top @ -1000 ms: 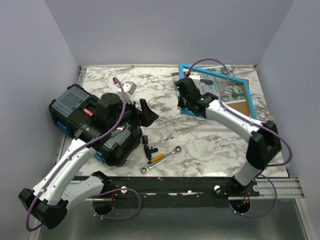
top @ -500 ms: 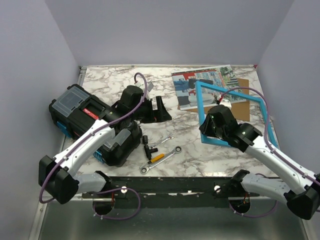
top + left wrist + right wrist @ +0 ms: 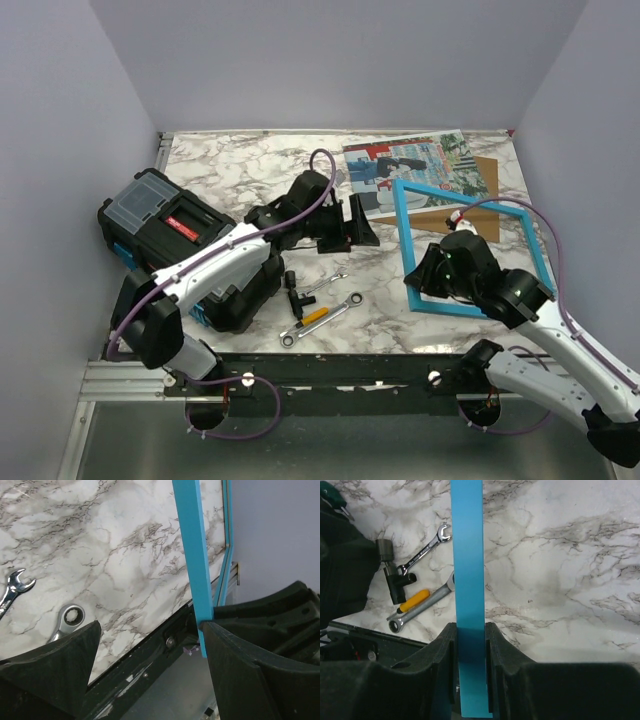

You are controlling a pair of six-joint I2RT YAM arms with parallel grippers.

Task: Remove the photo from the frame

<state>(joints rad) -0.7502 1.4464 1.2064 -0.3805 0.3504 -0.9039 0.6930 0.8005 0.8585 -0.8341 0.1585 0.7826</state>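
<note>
Top external: clamps turquoise frame's point(image 3: 400, 222) 7 o'clock corner with right gripper point(image 3: 425, 273). Shows photo point(image 3: 402, 165) at frame's 11 o'clock, left gripper point(image 3: 361, 222) spread wide at 9 o'clock.

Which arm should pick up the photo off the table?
Left. The open left gripper hangs right beside the photo, with nothing in it. The right gripper is busy, shut on the frame.

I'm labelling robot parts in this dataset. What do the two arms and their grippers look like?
The left arm and right arm have smooth white link shells joined by chunky black joint housings. A thin purple cable loops loosely along each one. The left gripper and right gripper are matte black, each with two broad, curved-backed fingers showing moulded ribs and small holes.
</note>
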